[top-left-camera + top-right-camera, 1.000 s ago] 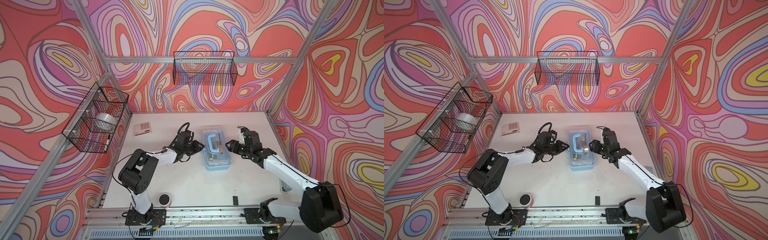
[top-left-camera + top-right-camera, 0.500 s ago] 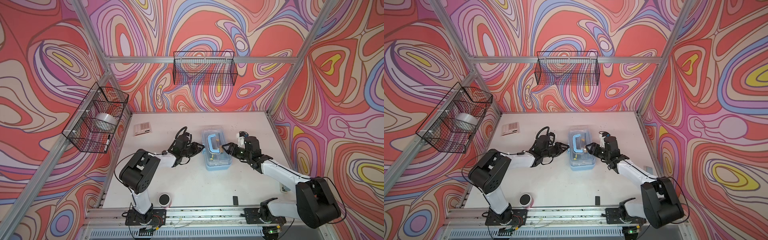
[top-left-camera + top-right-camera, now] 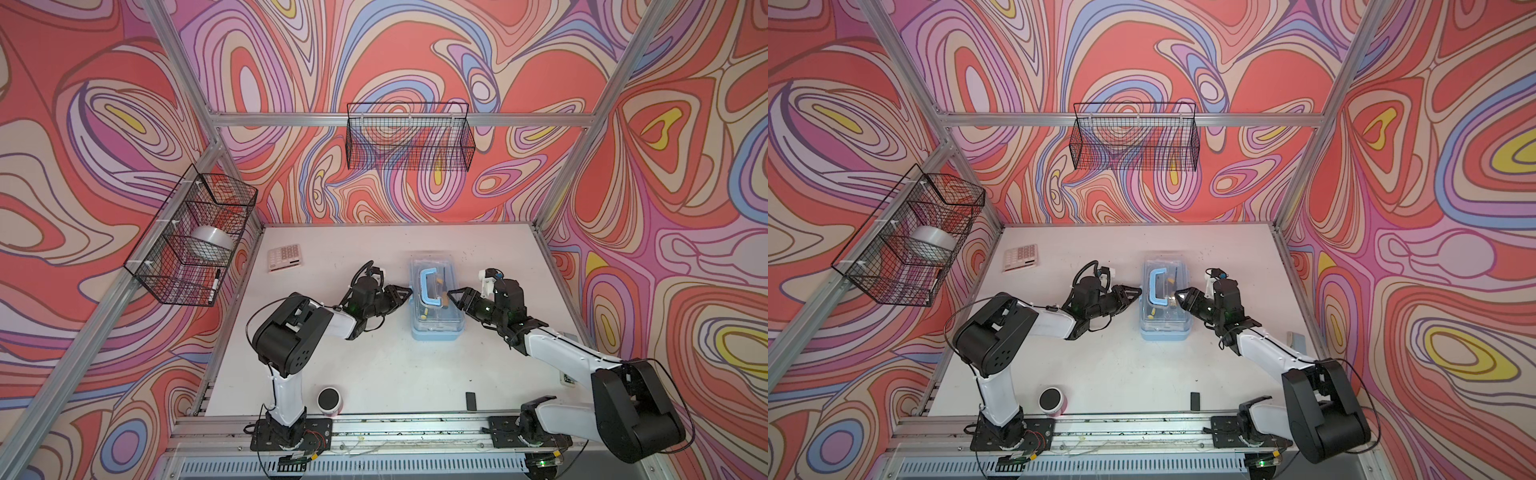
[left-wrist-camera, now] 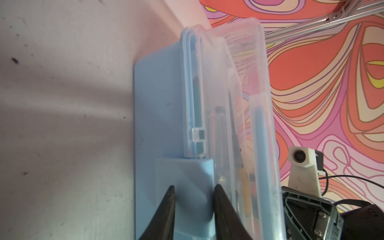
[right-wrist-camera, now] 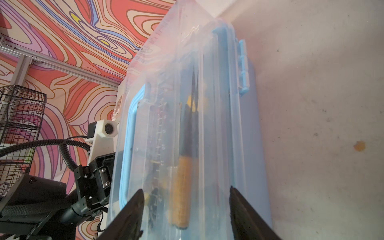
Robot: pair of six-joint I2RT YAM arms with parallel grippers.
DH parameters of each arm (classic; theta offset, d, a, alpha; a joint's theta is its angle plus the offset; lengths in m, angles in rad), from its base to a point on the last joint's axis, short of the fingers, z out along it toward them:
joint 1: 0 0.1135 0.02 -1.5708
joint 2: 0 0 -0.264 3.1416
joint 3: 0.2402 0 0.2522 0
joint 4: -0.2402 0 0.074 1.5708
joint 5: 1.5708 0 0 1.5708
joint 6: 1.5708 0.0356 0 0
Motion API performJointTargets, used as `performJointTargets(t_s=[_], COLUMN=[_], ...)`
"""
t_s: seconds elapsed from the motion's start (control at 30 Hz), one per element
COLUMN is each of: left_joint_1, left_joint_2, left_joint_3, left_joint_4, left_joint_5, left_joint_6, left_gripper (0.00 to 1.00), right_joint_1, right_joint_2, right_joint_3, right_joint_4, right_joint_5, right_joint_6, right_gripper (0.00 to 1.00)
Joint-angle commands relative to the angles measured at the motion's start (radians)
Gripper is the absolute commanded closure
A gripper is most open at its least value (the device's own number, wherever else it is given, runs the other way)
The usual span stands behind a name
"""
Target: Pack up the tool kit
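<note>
Though clear-lidded, pale blue tool kit [image 3: 436,320]

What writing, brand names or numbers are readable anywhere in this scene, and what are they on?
No text can be read in any view.
calculator: key markings too small to read.
clear lid of the tool case: moulded tick marks like a ruler scale, any figures too blurred to read.
</note>
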Motion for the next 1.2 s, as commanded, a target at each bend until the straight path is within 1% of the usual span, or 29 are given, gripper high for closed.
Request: performJointTargets(t_s=[0.0, 0.1, 0.23, 0.3, 0.4, 0.5, 0.57, 0.63, 0.67, 0.7, 0.73, 0.83, 0.93, 1.0, 1.03, 1.07, 1.13, 1.17], left_joint_1=[-0.091, -0.089, -0.075, -0.058, -0.014, 0.029, 0.044, 0.046, 0.047, 0.048, 0.048, 0.058, 0.060, 0.060, 0.060, 0.059, 0.060, 0.059], left_joint_2=[0.058, 0.048, -0.003, -0.033, -0.086, -0.159, -0.223, -0.289, -0.325, -0.356, -0.390, -0.479, -0.550, -0.607, -0.648, -0.695, -0.774, -0.808], left_joint_3=[-0.013, -0.019, -0.021, -0.020, -0.019, -0.003, 0.037, 0.080, 0.100, 0.112, 0.123, 0.171, 0.212, 0.176, 0.117, 0.033, -0.133, -0.214], left_joint_4=[-0.054, -0.064, -0.157, -0.213, -0.310, -0.450, -0.599, -0.748, -0.820, -0.866, -0.912, -1.031, -1.111, -1.060, -0.989, -0.853, -0.585, -0.476], left_joint_5=[0.110, 0.101, 0.071, 0.055, 0.027, -0.015, -0.085, -0.181, -0.238, -0.287, -0.340, -0.466, -0.640, -0.741, -0.783, -0.810, -0.812, -0.864], left_joint_6=[-0.013, -0.008, 0.051, 0.081, 0.125, 0.191, 0.263, 0.335, 0.366, 0.392, 0.417, 0.481, 0.572, 0.677, 0.749, 0.813, 1.001, 1.071], left_gripper=[0.70, 0.70, 0.70, 0.68, 0.58, 0.48, 0.39, 0.30, 0.27, 0.23, 0.18, 0.13, 0.10, 0.10, 0.09, 0.02, 0.00, 0.00], right_joint_1=[0.048, 0.048, 0.048, 0.048, 0.049, 0.046, 0.045, 0.045, 0.043, 0.042, 0.040, 0.036, 0.035, 0.035, 0.036, 0.036, 0.036, 0.035], right_joint_2=[0.039, 0.059, 0.056, 0.039, 0.001, -0.047, -0.086, -0.126, -0.146, -0.166, -0.187, -0.231, -0.259, -0.286, -0.307, -0.337, -0.384, -0.405], right_joint_3=[-0.013, -0.003, 0.031, 0.051, 0.089, 0.142, 0.187, 0.233, 0.255, 0.271, 0.288, 0.336, 0.364, 0.345, 0.312, 0.274, 0.170, 0.115], right_joint_4=[0.038, 0.026, -0.039, -0.087, -0.181, -0.303, -0.400, -0.494, -0.539, -0.567, -0.596, -0.658, -0.686, -0.660, -0.619, -0.569, -0.425, -0.353], right_joint_5=[-0.193, -0.175, -0.155, -0.133, -0.076, 0.020, 0.101, 0.201, 0.248, 0.283, 0.326, 0.427, 0.570, 0.677, 0.716, 0.730, 0.717, 0.721], right_joint_6=[0.032, 0.020, -0.010, -0.032, -0.074, -0.134, -0.182, -0.222, -0.246, -0.261, -0.280, -0.338, -0.380, -0.389, -0.398, -0.413, -0.476, -0.464], right_gripper=[0.35, 0.35, 0.35, 0.35, 0.35, 0.35, 0.34, 0.25, 0.21, 0.13, 0.03, 0.02, 0.02, 0.02, 0.01, 0.02, 0.02, 0.02])
